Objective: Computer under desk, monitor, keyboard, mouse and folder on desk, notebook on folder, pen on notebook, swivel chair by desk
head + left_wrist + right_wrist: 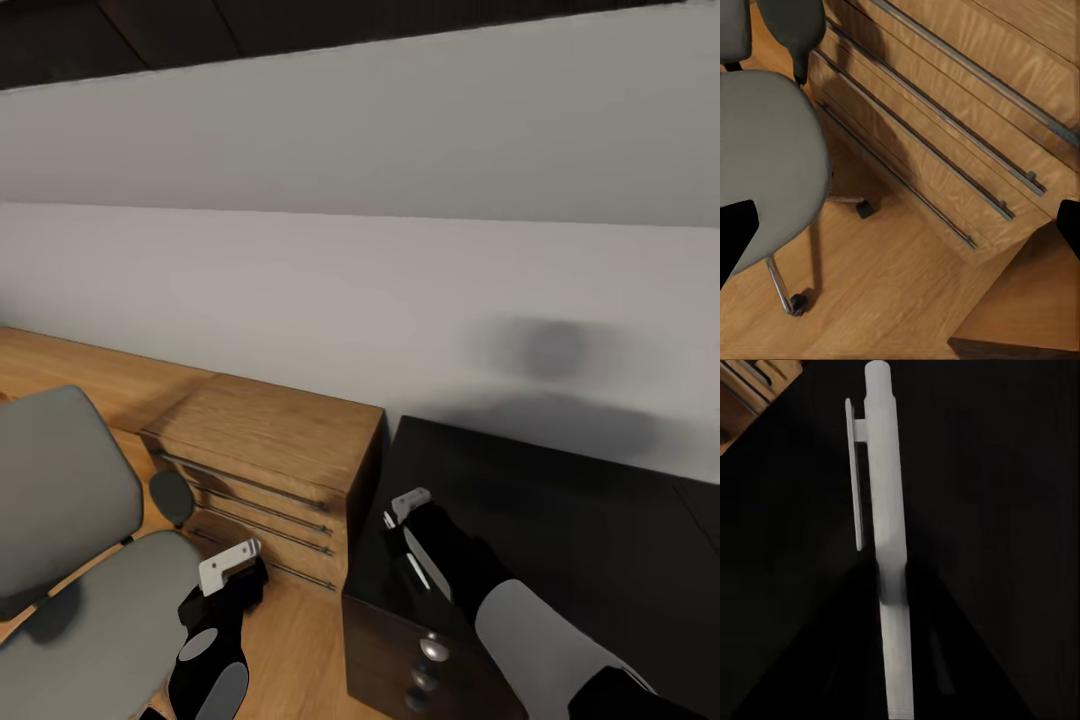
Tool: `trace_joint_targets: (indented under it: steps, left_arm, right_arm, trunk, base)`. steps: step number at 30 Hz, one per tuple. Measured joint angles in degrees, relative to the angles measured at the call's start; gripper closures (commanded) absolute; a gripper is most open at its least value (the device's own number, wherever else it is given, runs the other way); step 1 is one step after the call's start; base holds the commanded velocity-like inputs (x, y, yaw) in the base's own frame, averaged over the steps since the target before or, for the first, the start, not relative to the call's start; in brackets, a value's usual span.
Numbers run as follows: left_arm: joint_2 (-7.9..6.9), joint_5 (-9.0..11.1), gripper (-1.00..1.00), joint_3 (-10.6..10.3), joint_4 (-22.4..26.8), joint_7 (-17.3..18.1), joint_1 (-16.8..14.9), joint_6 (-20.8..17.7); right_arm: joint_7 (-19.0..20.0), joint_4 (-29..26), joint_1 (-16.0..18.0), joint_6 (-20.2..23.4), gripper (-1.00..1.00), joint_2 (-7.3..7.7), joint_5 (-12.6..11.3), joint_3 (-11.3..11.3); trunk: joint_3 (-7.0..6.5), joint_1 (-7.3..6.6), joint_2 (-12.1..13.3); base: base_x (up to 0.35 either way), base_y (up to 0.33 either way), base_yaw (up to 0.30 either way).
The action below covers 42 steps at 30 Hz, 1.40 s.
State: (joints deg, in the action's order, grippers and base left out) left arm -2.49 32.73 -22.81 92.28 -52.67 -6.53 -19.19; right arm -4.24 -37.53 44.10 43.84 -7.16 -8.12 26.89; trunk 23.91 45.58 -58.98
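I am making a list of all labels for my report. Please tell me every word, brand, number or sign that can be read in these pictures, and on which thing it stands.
None: no word, brand, number or sign can be read in any view.
pen: plain white barrel and clip, no print.
desk: plain glossy black, silver knobs unmarked.
wooden drawer cabinet: wood grain and metal bars only.
swivel chair: plain grey padding.

Nothing here can be read. The pen point(886, 532), the black desk point(560, 520) and the wooden drawer cabinet point(270, 440) all have plain surfaces, with no lettering, label, brand mark or number on them.
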Motion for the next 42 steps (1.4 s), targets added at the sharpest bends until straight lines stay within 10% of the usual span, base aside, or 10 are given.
trace_joint_targets:
  steps: [7,18,34,38,39,42]
  left_arm:
    - [0.0,0.0,-1.0,-0.12,0.0,-0.05,0.0,-0.01]
    - [0.0,-0.06,-1.0,-1.94,0.0,-0.08,0.0,-0.01]
    - [-0.16,0.07,-1.0,-4.22,0.0,0.0,0.0,-0.02]
    - [-0.17,0.01,-1.0,-4.22,0.0,-0.06,0.01,-0.02]
    - [-0.31,0.04,-1.0,-4.3,0.0,-0.08,0.01,-0.03]
    - [-0.33,0.08,-1.0,-4.29,-0.05,-0.09,0.0,-0.02]
  right_arm:
    - [-0.22,-4.79,-0.09,0.09,1.0,0.22,0.0,-1.84]
    - [-0.28,-8.07,-0.1,0.74,1.0,0.4,-0.34,-17.14]
    - [-0.27,-13.33,-0.19,1.22,1.0,0.56,-0.43,-23.12]
    - [-0.33,-13.68,-0.19,1.33,1.0,0.66,-0.34,-26.31]
    - [-0.77,-13.74,-0.2,1.26,1.0,0.69,0.17,-31.06]
    - [-2.06,-13.75,-0.21,1.2,1.0,0.66,-0.22,-31.93]
  trunk:
    - [-1.26,-1.53,2.81]
    - [-3.24,-3.95,7.23]
    - [-6.12,-7.5,13.65]
    - [-6.12,-7.51,13.67]
    - [-6.12,-7.51,13.67]
    - [-6.12,-7.51,13.67]
  base:
    - [-0.317,-0.137,0.0]
    - [-0.329,-0.175,0.0]
    - [-0.141,-0.088,-0.016]
    - [-0.001,-0.001,-0.057]
    - [0.0,0.0,-0.212]
    - [0.0,0.0,-0.151]
